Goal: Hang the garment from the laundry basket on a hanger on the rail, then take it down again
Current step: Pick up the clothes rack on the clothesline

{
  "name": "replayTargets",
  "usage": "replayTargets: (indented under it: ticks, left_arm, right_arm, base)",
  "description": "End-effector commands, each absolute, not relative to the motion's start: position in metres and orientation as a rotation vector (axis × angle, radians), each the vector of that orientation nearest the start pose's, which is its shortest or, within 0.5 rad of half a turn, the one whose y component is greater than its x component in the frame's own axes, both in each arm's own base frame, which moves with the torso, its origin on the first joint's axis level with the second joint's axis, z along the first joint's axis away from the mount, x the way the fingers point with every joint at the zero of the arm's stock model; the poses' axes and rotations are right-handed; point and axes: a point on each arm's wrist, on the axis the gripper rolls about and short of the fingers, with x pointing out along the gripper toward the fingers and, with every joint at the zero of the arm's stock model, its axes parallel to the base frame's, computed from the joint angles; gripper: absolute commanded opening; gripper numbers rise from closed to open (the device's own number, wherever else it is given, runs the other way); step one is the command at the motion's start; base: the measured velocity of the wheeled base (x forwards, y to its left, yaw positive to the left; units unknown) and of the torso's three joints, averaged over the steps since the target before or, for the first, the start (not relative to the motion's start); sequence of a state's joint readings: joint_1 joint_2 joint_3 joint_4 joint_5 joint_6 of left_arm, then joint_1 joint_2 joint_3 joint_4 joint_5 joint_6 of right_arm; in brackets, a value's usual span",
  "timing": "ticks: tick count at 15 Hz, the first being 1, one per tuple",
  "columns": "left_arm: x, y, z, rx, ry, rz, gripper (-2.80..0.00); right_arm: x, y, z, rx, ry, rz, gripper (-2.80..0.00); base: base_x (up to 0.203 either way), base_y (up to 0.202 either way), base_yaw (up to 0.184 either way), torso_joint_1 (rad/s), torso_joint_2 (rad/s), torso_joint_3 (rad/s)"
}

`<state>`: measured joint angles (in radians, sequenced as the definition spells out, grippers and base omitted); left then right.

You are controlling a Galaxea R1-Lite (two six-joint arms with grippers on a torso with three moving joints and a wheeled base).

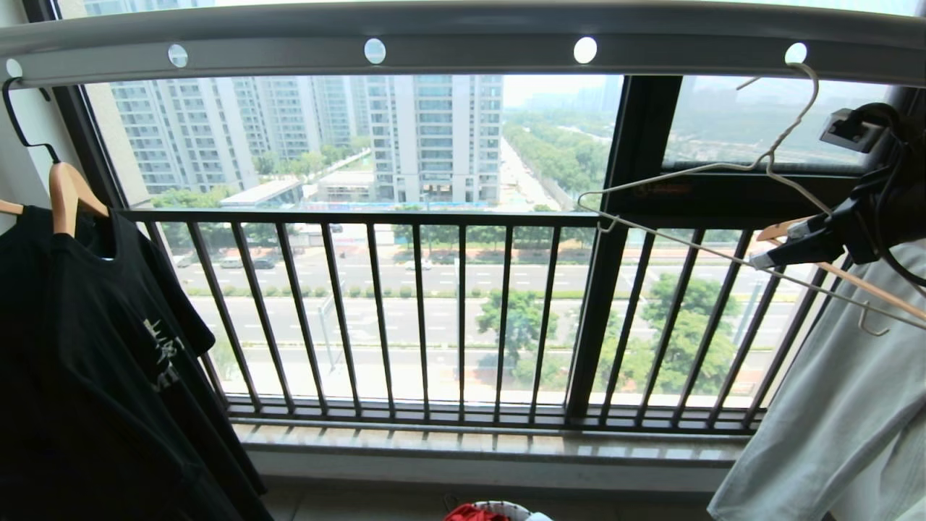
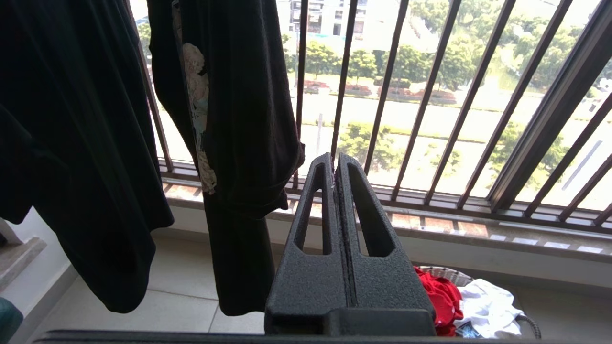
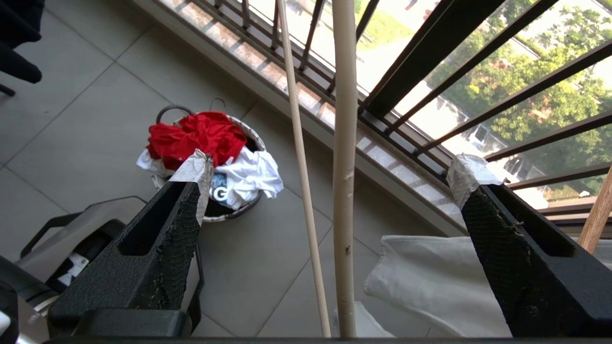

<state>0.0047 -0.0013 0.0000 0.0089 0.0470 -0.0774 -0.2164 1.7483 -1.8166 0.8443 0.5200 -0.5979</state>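
At the far left of the head view, a black T-shirt [image 1: 94, 362] hangs on a wooden hanger [image 1: 66, 194] whose dark hook catches the rail [image 1: 463, 45], the long grey-white bar that runs across the top with round holes along it. Behind it stands the dark barred window railing [image 1: 434, 318]. The left gripper [image 2: 335, 165] shows only in its own wrist view, parked low beside the black shirts with its jaws pressed together and nothing between them. Down on the tiled floor [image 3: 86, 119] near the window sill, the laundry basket [image 3: 256, 138] holds the garment [image 3: 196, 136], a crumpled red T-shirt lying on top of a white shirt [image 3: 248, 177]. To the right, the thin white wire hanger [image 1: 723, 210] hangs tilted from a hole in the rail, bare. The right gripper [image 3: 330, 177] is raised at it, jaws spread wide with the hanger's 2 wires passing between them, untouched by either finger. Beside it, at the far right, a pale shirt [image 1: 846, 412] hangs.
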Motion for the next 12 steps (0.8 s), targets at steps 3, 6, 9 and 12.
replayTargets:
  ticks: [3, 6, 9, 12]
  left_arm:
    - [-0.0228, 0.001, 0.0745, -0.078, 0.007, 0.052, -2.8]
    - [-0.0228, 0.001, 0.0745, -0.078, 0.007, 0.052, -2.8]
    - [-0.0228, 0.001, 0.0745, -0.078, 0.007, 0.053, -2.8]
    - [-0.0228, 0.0009, 0.0745, -0.078, 0.007, 0.053, -2.8]
  right_arm:
    - [0.2883, -0.0518, 0.3102, -0.289, 0.619, 0.498, 0.0]
    - [0.2884, -0.0519, 0.3107, -0.29, 0.616, 0.498, 0.0]
    - [0.2883, -0.0518, 0.3112, -0.293, 0.61, 0.496, -2.8]
    - [0.2874, -0.0516, 0.3124, -0.295, 0.606, 0.495, -2.8]
  base:
    - [0.0, 0.0, 0.0, 0.0, 0.0, 0.0]
    - [0.0, 0.0, 0.0, 0.0, 0.0, 0.0]
    - [0.0, 0.0, 0.0, 0.0, 0.0, 0.0]
    - [0.0, 0.0, 0.0, 0.0, 0.0, 0.0]
